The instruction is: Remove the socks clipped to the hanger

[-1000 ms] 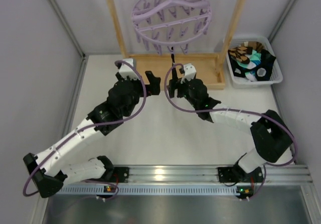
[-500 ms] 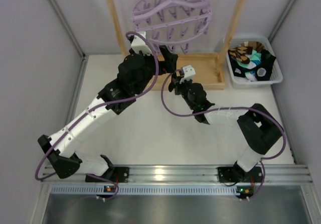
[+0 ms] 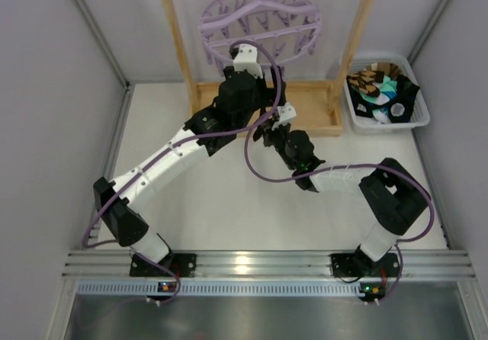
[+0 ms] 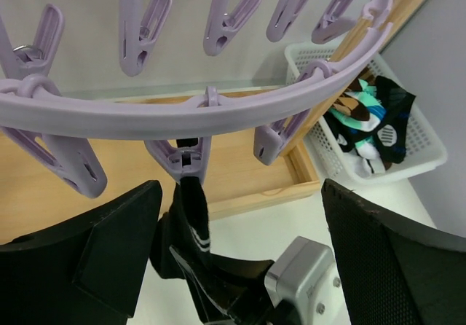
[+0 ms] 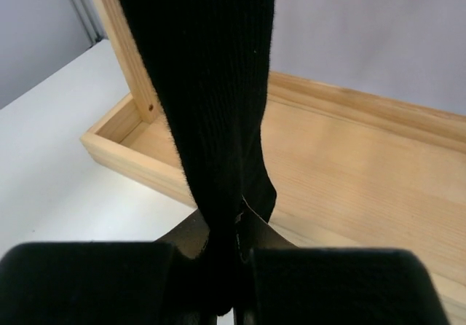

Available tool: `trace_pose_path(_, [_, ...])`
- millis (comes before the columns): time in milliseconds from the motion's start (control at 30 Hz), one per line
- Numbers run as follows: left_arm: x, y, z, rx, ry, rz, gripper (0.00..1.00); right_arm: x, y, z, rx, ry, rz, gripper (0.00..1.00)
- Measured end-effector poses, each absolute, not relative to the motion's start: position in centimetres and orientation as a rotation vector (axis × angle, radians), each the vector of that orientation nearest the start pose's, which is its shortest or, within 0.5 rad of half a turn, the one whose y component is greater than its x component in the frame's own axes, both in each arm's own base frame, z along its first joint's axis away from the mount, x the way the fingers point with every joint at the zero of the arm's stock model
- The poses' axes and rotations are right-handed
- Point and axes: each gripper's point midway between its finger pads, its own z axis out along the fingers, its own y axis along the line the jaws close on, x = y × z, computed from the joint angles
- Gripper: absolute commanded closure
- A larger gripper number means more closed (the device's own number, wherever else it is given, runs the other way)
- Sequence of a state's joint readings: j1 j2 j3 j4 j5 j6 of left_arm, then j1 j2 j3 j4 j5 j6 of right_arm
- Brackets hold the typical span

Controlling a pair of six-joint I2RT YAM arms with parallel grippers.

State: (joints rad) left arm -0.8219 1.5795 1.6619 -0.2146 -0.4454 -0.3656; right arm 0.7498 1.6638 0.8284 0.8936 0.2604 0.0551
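The lilac hanger (image 3: 259, 20) hangs from the wooden frame, and its ring (image 4: 218, 106) crosses the left wrist view with several pegs dangling. One peg (image 4: 188, 157) holds a black sock (image 4: 194, 208) with white stripes by its top. My left gripper (image 4: 242, 194) is open just below the ring, its fingers on either side of that peg and sock without touching them. My right gripper (image 3: 268, 124) is lower down, shut on the same hanging sock (image 5: 211, 84), which is pinched between its fingers (image 5: 182, 267).
The wooden frame stand has two uprights (image 3: 174, 27) and a tray-like base (image 3: 305, 104) under the hanger. A white basket (image 3: 415, 119) at the back right holds several socks and cloth items. Grey walls close in both sides.
My left arm has swung up and to the right, bringing its open gripper under the hanger ring. My right gripper has shut on the hanging black sock.
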Motion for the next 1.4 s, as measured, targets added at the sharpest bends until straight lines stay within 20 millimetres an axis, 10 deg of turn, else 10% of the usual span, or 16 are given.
trace_pose_path(533, [39.9,-31.2,38.0,0.118,1.714,-0.408,0.16,38.6,31.8,20.0,-0.387,1.5,0.494,1.0])
trace_pose_path(800, [41.5,-30.6,38.7,0.144,1.68,-0.38,0.33,38.2,32.3,20.0,-0.415,1.494,0.522,1.0])
trace_pose_path(1067, [41.8,-31.0,38.8,0.169,1.665,-0.389,0.79,37.8,32.3,20.3,-0.428,1.487,0.537,1.0])
trace_pose_path(1400, [42.0,-31.2,38.5,0.175,1.666,-0.389,0.91,35.6,30.1,19.2,-0.423,1.515,0.527,1.0])
